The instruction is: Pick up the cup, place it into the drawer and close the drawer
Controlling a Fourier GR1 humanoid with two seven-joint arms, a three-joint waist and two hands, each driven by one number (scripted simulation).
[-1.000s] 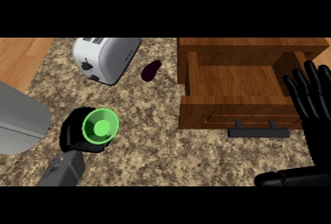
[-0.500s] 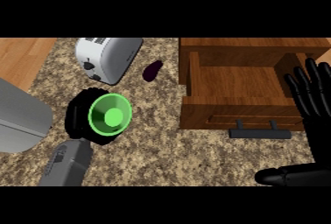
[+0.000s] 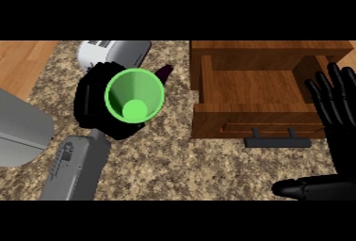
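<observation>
My left hand (image 3: 94,108) is curled round a green cup (image 3: 134,96) and holds it above the counter, left of the drawer; the cup's mouth faces the camera. The wooden drawer (image 3: 268,120) stands pulled open at the upper right, its inside bare, with a dark handle (image 3: 277,141) on its front. At the right edge my right hand (image 3: 341,122) rests open with its fingers up, over the drawer's right side.
A white toaster (image 3: 111,51) stands at the back, partly behind the cup. A dark purple object (image 3: 164,71) lies between the toaster and the drawer. A grey appliance (image 3: 21,124) fills the left edge. Speckled granite counter (image 3: 188,164) lies in front.
My left hand has lifted the cup and carried it up and to the right, closer to the camera. The right hand has stayed still.
</observation>
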